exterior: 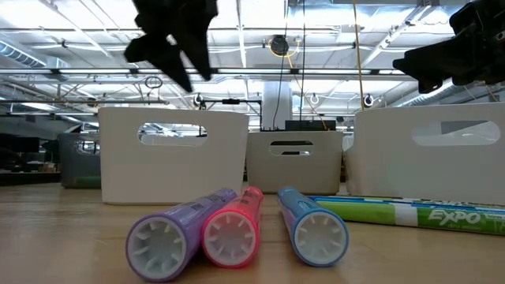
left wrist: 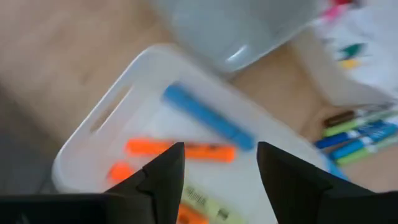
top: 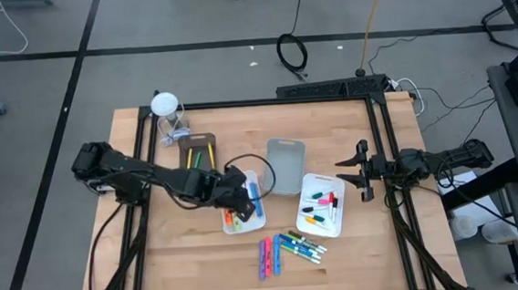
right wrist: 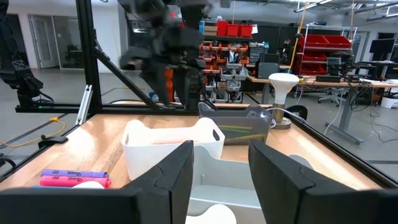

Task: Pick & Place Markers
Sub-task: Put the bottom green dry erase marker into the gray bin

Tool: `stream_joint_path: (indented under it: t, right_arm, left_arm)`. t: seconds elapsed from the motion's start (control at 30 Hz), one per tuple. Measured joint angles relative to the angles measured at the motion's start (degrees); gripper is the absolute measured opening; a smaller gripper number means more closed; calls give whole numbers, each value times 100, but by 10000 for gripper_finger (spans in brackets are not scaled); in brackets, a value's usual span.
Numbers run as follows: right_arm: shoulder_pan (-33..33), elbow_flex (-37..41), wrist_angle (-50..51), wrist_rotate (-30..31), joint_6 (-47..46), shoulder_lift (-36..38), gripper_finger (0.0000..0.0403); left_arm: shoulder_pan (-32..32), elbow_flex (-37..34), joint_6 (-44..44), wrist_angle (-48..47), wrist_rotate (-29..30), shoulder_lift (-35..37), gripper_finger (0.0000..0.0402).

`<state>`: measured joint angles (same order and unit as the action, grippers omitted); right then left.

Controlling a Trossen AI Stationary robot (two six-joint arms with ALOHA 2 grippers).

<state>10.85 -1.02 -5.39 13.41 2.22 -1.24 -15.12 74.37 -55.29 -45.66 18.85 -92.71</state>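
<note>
Seen from above, the left hand [top: 241, 197] hangs over a white tray [top: 244, 205] in the middle of the wooden worktop [top: 157, 253], its fingers spread apart and holding nothing; a blue marker [left wrist: 208, 117] and orange markers [left wrist: 180, 150] lie in the tray beneath it. The right hand [top: 359, 169] waits at the worktop's right edge, fingers parted and empty. More markers [top: 289, 250] lie loose on the worktop near the front edge, and others sit in a second white tray [top: 323, 204].

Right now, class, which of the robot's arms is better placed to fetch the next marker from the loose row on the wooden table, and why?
Probably the left. The left gripper hangs open over the white rectangular tray holding a blue marker, beside the loose row of coloured markers. The right gripper waits, open, at the table's right edge.
</note>
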Motion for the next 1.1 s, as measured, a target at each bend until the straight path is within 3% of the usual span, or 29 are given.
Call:
stream_joint_path:
  t: [0.23, 0.47, 0.6, 0.73, 0.87, 0.97, 1.1]
  right_arm:
    - [0, -2, 0, 0, 0, 0, 141]
    - [2, -2, 0, 0, 0, -2, 141]
    - [0, -1, 1, 0, 0, -2, 141]
    - [1, -1, 0, 0, 0, -2, 141]
    - [2, -2, 0, 0, 0, -2, 141]
    - [2, -2, -11, 0, 0, -1, 141]
    - [2, 0, -253, -18, -166, 0, 141]
  left_arm:
    - [-380, 0, 2145, 1364, 772, 22, 177]
    - [-450, -228, 2856, 1004, 1238, 568, 154]
    - [-450, -879, 2971, 1150, 1381, 1312, 143]
    - [-463, -2053, 3216, 1925, 1469, 2435, 133]
    - [-398, -3303, 4013, 3341, 1200, 3725, 126]
    - [-225, -4017, 4912, 4282, 387, 4660, 120]
    - [90, -4762, 5501, 4684, -419, 5742, 111]
